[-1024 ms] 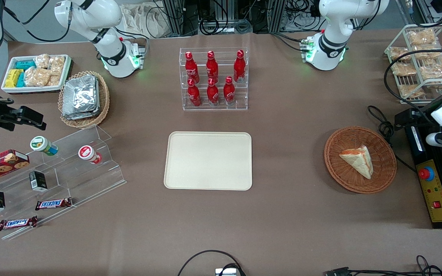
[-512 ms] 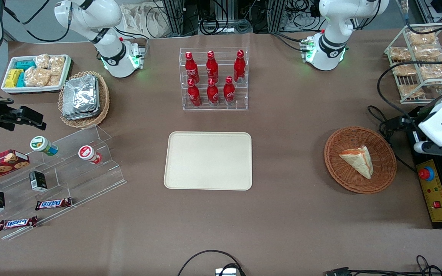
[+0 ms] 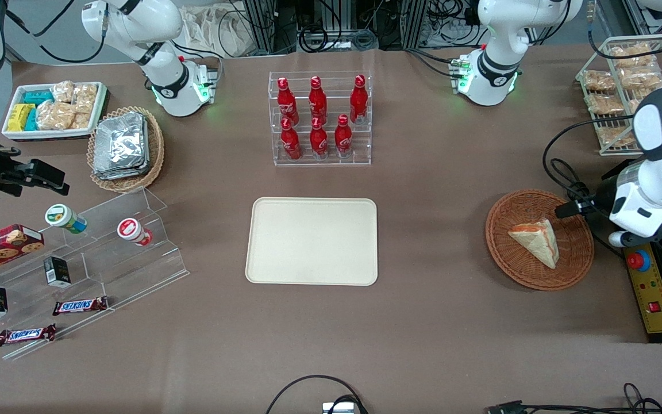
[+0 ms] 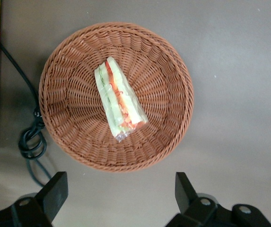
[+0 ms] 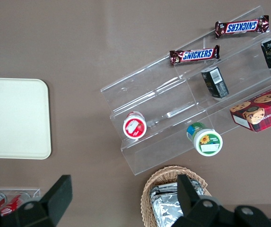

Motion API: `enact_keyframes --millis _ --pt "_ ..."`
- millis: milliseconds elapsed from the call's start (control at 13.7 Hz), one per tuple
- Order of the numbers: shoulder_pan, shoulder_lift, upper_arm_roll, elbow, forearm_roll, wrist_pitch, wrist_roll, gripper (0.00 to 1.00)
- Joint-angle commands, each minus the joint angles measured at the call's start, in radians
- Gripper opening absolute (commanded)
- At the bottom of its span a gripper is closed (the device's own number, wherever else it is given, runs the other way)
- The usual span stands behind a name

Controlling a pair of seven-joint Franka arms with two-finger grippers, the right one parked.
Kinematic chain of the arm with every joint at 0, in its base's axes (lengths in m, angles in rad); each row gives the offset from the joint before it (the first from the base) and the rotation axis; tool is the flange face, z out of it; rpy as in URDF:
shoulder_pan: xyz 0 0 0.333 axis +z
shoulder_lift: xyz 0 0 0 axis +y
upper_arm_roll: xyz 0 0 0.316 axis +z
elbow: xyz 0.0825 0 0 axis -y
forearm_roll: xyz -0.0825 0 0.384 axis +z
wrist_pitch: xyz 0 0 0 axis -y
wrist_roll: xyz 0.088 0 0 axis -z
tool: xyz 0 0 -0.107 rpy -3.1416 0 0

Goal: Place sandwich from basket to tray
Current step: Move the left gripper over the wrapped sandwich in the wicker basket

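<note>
The sandwich (image 3: 535, 241) (image 4: 120, 105), a clear-wrapped pale wedge with orange-red and green filling, lies in the round reddish-brown wicker basket (image 3: 495, 247) (image 4: 74, 71) toward the working arm's end of the table. My gripper (image 4: 120, 196) hangs open and empty high above the basket, its two black fingers (image 4: 55, 194) spread wide. In the front view the arm's white wrist (image 3: 638, 207) appears beside the basket. The cream-beige tray (image 3: 311, 241) (image 5: 12, 118) lies flat mid-table with nothing on it.
A black cable (image 3: 566, 178) (image 4: 31, 142) and a yellow control box with a red button (image 3: 640, 261) lie beside the basket. A rack of red bottles (image 3: 319, 118) stands farther from the camera than the tray. A wire rack of packets (image 3: 624, 86) stands near the working arm.
The working arm has swung in from the table's edge toward the basket, and its gripper now hangs above it. The sandwich, basket and tray have not moved.
</note>
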State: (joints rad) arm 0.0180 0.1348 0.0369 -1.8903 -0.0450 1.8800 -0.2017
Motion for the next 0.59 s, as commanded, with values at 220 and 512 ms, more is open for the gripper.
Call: enact_keyframes --millis 220,512 --pt "0.002 -0.003 -0.005 -0.115 -0.004 0.175 -0.250 1.00" --pt "0.003 0.060 -0.003 -0.115 -0.007 0.249 -0.333 1.00"
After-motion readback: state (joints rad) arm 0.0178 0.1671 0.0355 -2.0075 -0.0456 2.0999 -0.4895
